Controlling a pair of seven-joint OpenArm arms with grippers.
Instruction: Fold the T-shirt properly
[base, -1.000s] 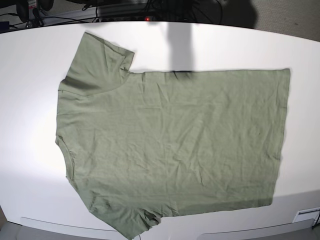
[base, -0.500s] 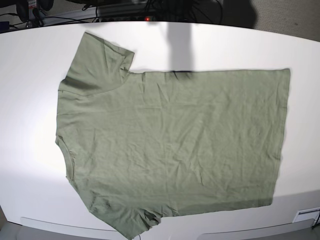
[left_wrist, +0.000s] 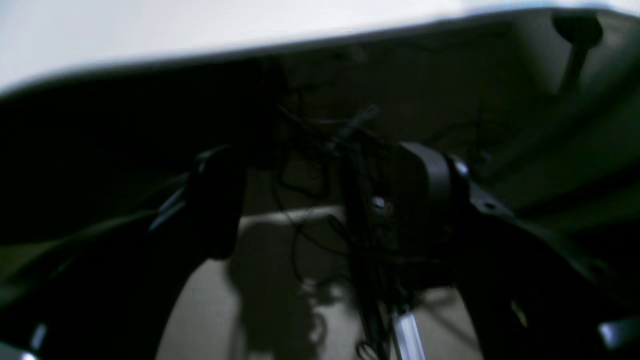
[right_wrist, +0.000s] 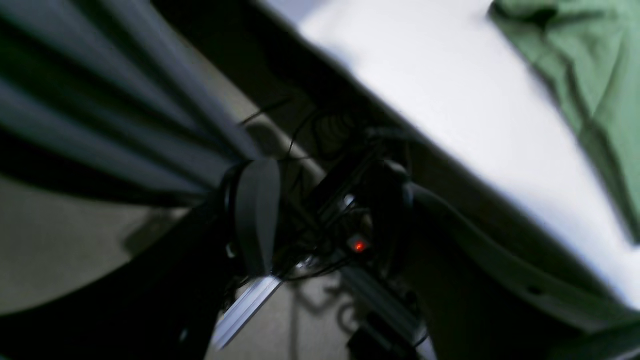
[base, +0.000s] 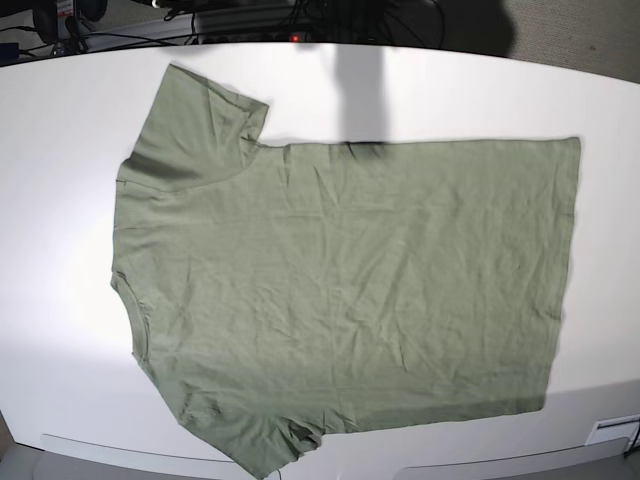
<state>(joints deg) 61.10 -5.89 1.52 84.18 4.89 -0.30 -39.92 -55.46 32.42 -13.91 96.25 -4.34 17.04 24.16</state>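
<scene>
Lying flat: one T-shirt (base: 350, 290)

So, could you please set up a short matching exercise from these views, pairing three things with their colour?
Things:
1. T-shirt
2. table
3. indicator light

Colours:
A. red
B. sage green
C. white

Pairs: 1-B, 2-C, 3-A

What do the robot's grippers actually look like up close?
Both look black or very dark. The left gripper has two thick, rounded fingers on curved dark arms, one with small silver screws. The right gripper has a grey, paddle-shaped pad on one finger. Both views are dim and blurred.
</scene>
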